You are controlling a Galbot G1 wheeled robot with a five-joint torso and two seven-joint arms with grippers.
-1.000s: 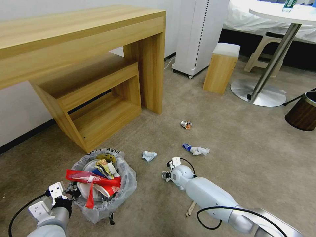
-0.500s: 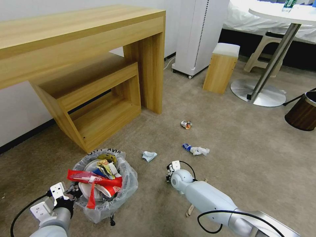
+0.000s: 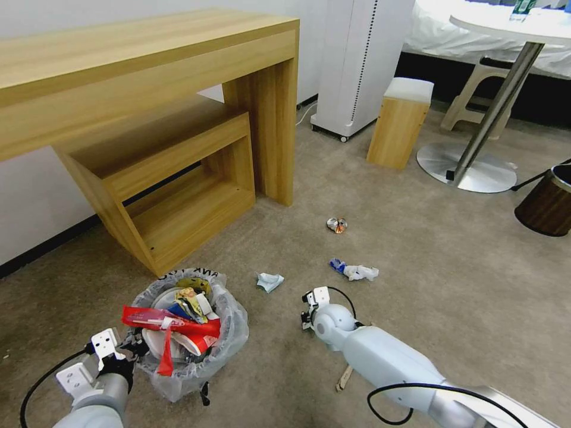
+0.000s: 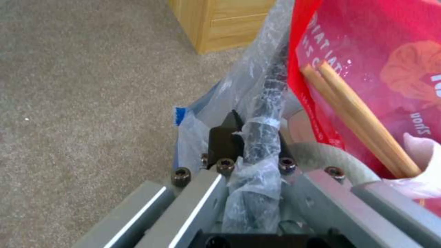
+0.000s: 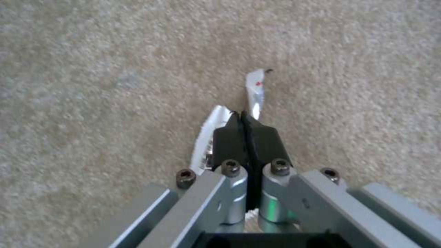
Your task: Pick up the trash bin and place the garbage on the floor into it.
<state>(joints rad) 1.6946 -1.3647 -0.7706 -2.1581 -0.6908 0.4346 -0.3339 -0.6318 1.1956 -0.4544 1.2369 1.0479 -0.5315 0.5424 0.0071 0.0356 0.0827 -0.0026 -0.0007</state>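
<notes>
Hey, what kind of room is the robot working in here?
Probably a carpeted hotel room or lounge: a wooden desk with a nested bench by the wall, a round pedestal table, and a white-draped bed or sofa behind it.

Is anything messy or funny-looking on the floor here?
Yes. Litter lies loose on the carpet: a crushed can, a blue-white wrapper and a crumpled paper. A red wrapper sticks out over the rim of the trash bin, which the left gripper grips.
</notes>
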